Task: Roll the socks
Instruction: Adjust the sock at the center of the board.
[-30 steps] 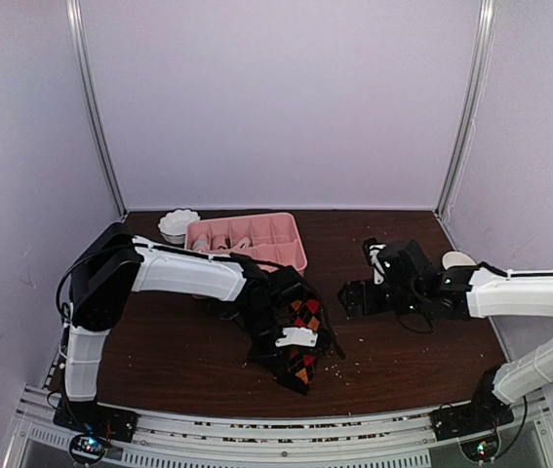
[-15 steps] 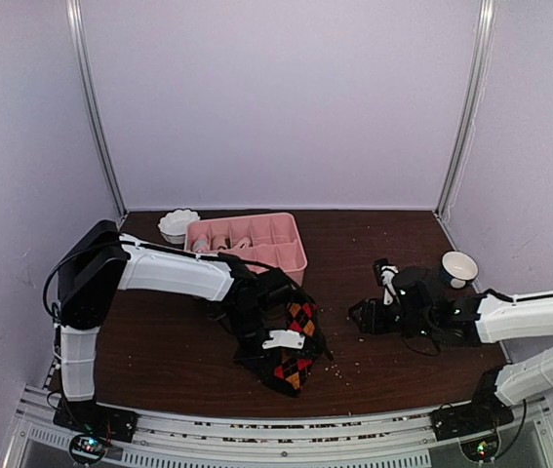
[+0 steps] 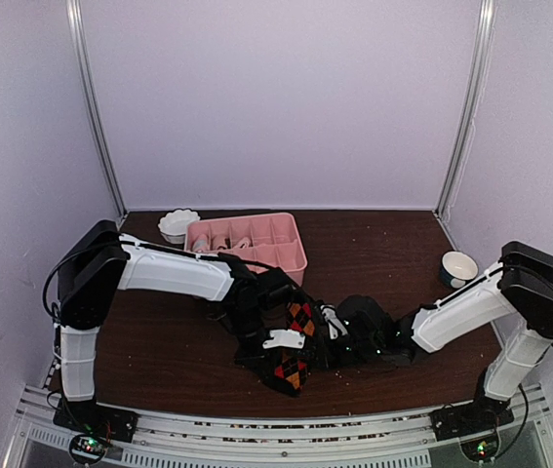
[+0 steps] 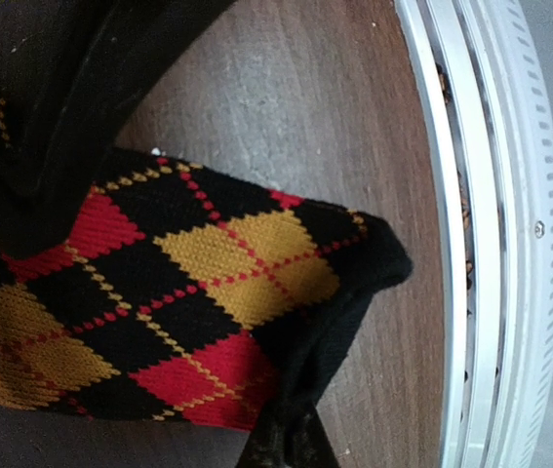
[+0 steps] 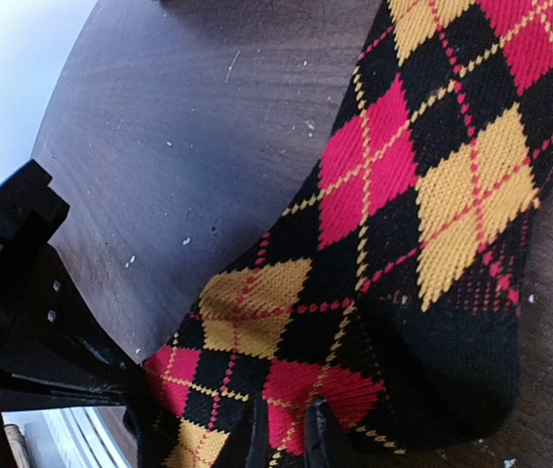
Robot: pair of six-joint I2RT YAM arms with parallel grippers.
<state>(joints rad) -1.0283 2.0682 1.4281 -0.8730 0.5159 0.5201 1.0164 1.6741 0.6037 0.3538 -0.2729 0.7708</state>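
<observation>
Pinching one argyle sock [image 3: 298,316]: two end effectors [image 3: 274,345] [image 3: 328,330]

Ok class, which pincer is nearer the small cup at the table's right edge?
Right. The right pincer sits left of the small cup, at the argyle sock; the left pincer, gripping that sock, is farther left.

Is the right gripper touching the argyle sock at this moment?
Touching. In the right wrist view the right gripper pinches a fold of the argyle sock between its fingertips.
</observation>
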